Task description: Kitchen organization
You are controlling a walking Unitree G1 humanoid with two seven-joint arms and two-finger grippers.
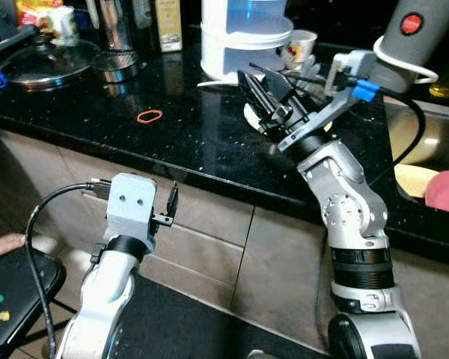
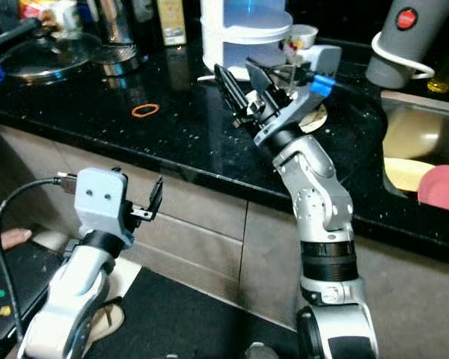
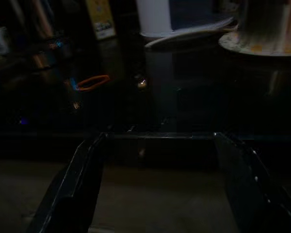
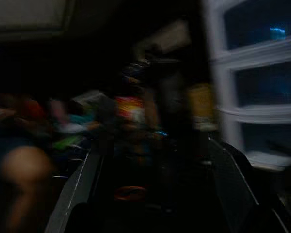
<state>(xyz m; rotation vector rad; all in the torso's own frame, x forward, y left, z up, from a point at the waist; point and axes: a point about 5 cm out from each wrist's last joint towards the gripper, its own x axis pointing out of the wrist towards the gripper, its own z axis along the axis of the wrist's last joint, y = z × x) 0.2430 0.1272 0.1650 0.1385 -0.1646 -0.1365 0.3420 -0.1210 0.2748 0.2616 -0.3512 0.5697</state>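
Orange rubber band [image 1: 150,116]: thin closed loop, lying flat on black speckled surface [image 1: 194,142], approx. centre-left, well apart from other items. White tiered container [image 1: 243,37]: upright at 12 o'clock, rear of surface. Small printed cup [image 1: 298,48]: upright, just beside container at its 3 o'clock. Pan w/ glass lid [image 1: 45,63]: 10 o'clock, lid on. Coffee machine [image 1: 118,45]: upright, just beside pan at its 3 o'clock.

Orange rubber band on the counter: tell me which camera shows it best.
The left eye view: the orange rubber band lies sharp and unobstructed on the black counter. The right eye view shows it just as whole, a little smaller. The left wrist view catches it dimly beyond the open left gripper. The right wrist view gives a dark orange blur.
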